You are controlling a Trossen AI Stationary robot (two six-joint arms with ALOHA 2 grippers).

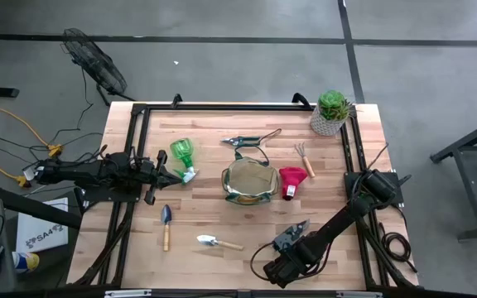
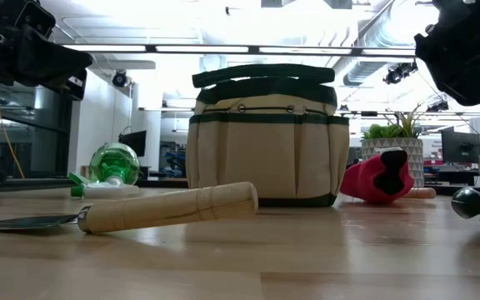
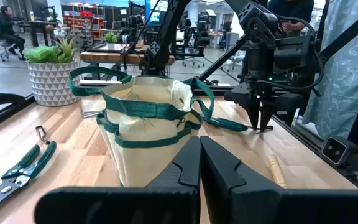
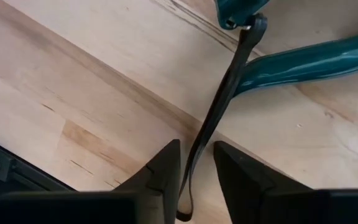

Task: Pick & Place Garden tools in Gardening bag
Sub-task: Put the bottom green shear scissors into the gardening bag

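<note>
Shears (image 4: pixel 303 59) at the table's 5 o'clock — right gripper (image 4: pixel 196 168) fingers straddle only the thin loop, not clenched yet; could slip out. Left gripper (image 3: pixel 199 163) clenched, empty.

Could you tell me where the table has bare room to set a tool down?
Bare wood lies along the far edge between the shears and the table's left rail, and at the near edge between the two trowels. It is crowded around the bag, with the spray bottle, red item and rake close by.
</note>
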